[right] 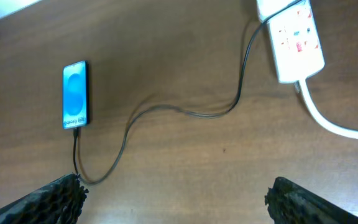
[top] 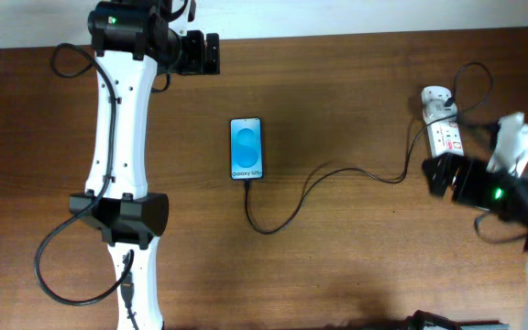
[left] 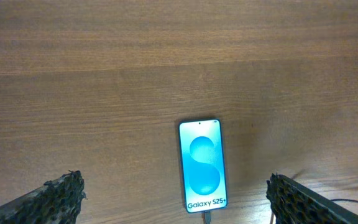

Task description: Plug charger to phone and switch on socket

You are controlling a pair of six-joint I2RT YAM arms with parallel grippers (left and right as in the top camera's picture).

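Observation:
The phone lies flat mid-table with its light-blue screen lit; it also shows in the left wrist view as the phone and in the right wrist view as the phone. The thin black charger has its plug tip at the phone's lower end, loops over the wood as the charger, and runs to the white socket. The socket shows red-marked switches. My left gripper hangs open at the table's far edge, apart from the phone. My right gripper stands open just in front of the socket, holding nothing.
A thick white cord leaves the socket toward the right. The left arm stretches along the table's left side with loose black robot cables. Bare wooden table lies between the arms.

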